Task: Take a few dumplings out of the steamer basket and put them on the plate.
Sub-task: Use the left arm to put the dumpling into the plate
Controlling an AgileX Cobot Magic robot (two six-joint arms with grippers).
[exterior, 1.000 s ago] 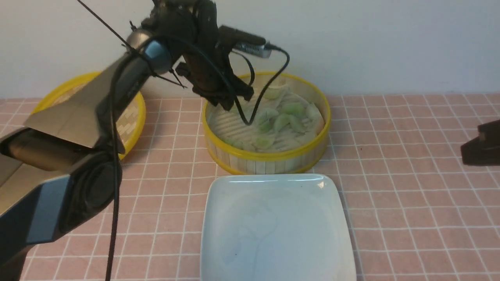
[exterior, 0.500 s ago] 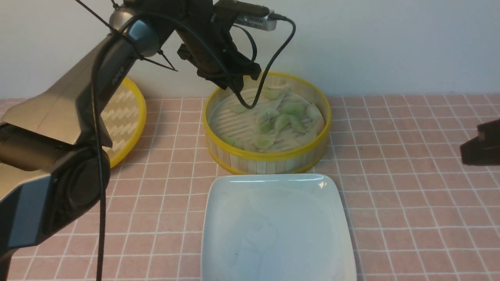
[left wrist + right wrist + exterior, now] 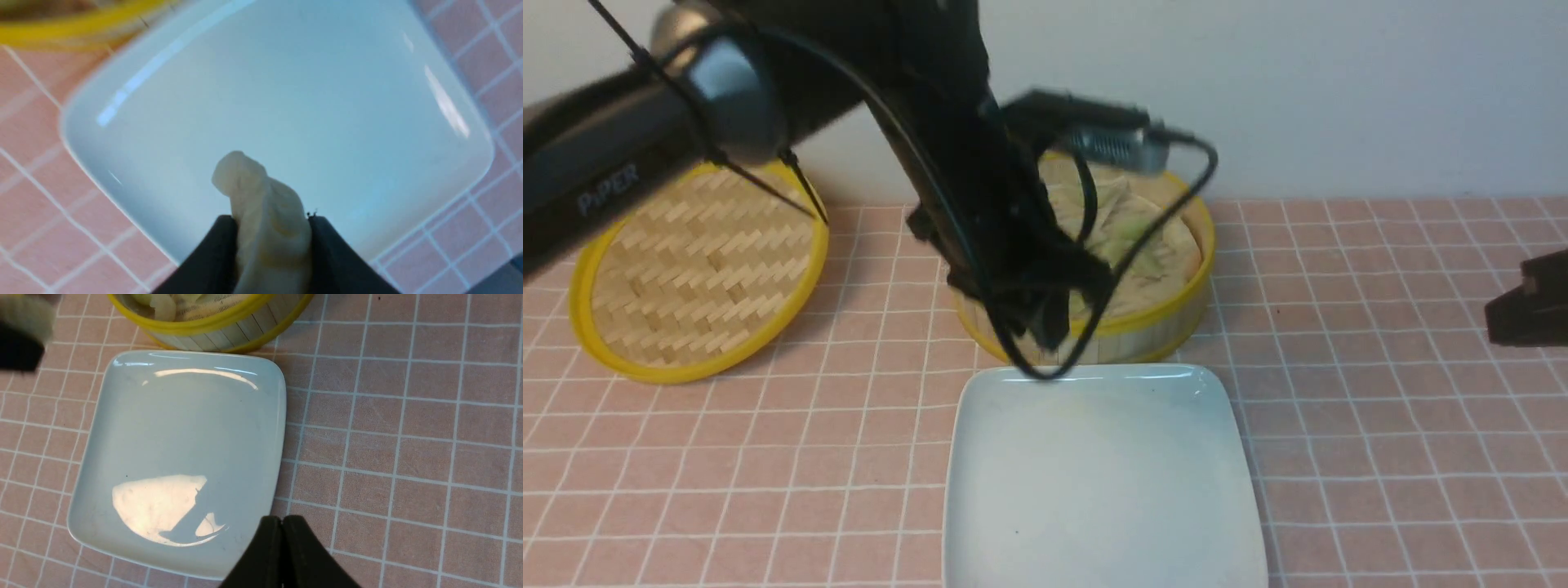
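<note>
My left gripper hangs above the far edge of the white square plate, in front of the steamer basket. In the left wrist view this gripper is shut on a cream dumpling, which sticks out past the fingertips over the plate. More pale green dumplings lie in the basket, partly hidden by the arm. My right gripper is shut and empty, well to the right of the plate, above the tiles. The front view shows it at the right edge.
The flat woven lid with a yellow rim lies on the pink tiled cloth left of the basket. The left arm's black cable loops down in front of the basket. A pale wall closes the scene at the back.
The left arm has lifted out of the basket and swung toward me, down to the plate's far edge, with a dumpling in its jaws. The right arm has stayed still.
</note>
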